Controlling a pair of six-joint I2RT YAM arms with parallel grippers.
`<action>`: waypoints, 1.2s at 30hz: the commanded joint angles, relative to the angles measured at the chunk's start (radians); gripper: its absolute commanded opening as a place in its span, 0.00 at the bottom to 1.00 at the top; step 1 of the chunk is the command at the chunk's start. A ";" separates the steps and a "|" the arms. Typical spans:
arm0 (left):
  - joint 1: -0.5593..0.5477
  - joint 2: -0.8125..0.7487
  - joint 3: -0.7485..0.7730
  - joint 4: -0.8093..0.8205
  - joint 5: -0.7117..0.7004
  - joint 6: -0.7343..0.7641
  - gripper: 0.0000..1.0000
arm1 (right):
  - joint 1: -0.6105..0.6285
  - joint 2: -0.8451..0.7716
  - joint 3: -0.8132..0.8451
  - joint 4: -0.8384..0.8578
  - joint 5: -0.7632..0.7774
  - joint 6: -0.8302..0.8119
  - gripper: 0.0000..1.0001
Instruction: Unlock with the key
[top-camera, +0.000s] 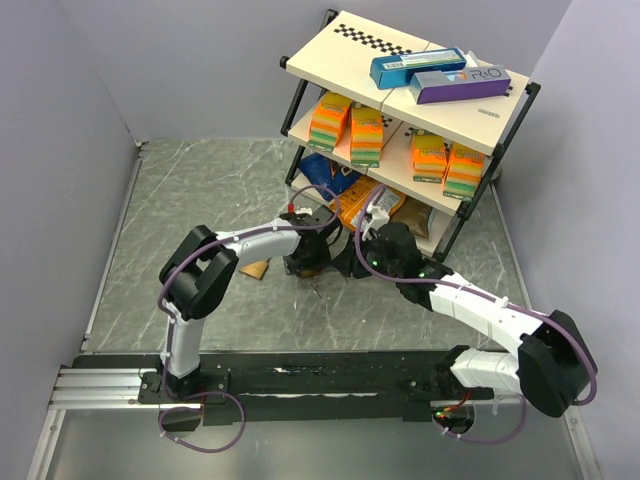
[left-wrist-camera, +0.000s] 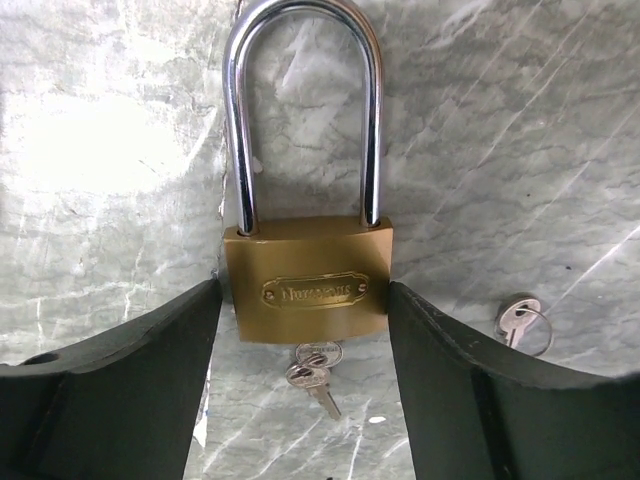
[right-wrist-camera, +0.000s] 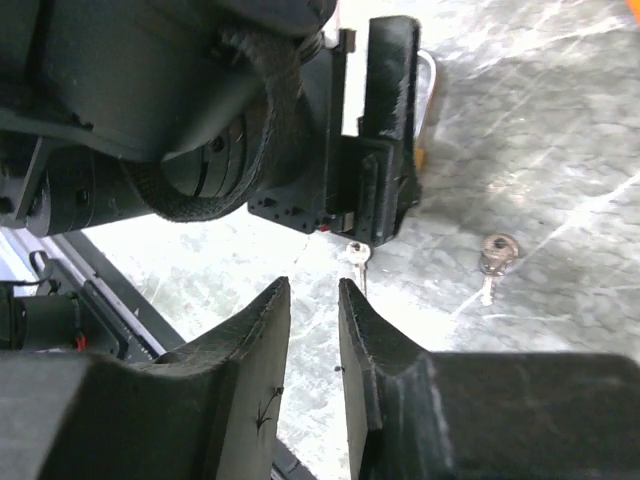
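From above, the left gripper (top-camera: 303, 262) and right gripper (top-camera: 358, 262) meet near the middle of the table (top-camera: 200, 190), just before the foot of the rack (top-camera: 340, 55); the key shows on the table just in front of the left gripper here. On the rack's top a purple box (top-camera: 460, 85) ends in letters like "R" and "O", the rest too small to read, as is the print on the blue box (top-camera: 415, 68). In the left wrist view the claw stands spread to either side of the brass padlock (left-wrist-camera: 310, 290), so near its flanks that I cannot tell whether it presses them. The key (left-wrist-camera: 312, 377) lies just beside the padlock's base, blade pointing away, and a second key (left-wrist-camera: 520, 322) lies apart toward the right. The embossed name on the padlock is too blurred to read. In the right wrist view the fingers (right-wrist-camera: 240, 380) stand a narrow slit apart, pinching nothing, with the key on the table beyond their tips. The step, I judge, is taking up the key: clamp the padlock firmly first, then pinch the key by its head, flat faces between the pads, so the blade can be turned toward the keyhole
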 joint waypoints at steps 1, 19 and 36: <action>-0.014 0.076 0.001 -0.036 -0.004 0.024 0.72 | -0.011 -0.043 -0.013 -0.006 0.038 -0.015 0.34; -0.035 0.159 -0.008 0.039 0.048 0.128 0.18 | -0.012 -0.040 -0.042 0.007 0.034 -0.010 0.41; 0.023 -0.149 -0.365 0.508 0.361 -0.192 0.01 | -0.014 0.296 0.008 0.197 -0.111 0.071 0.48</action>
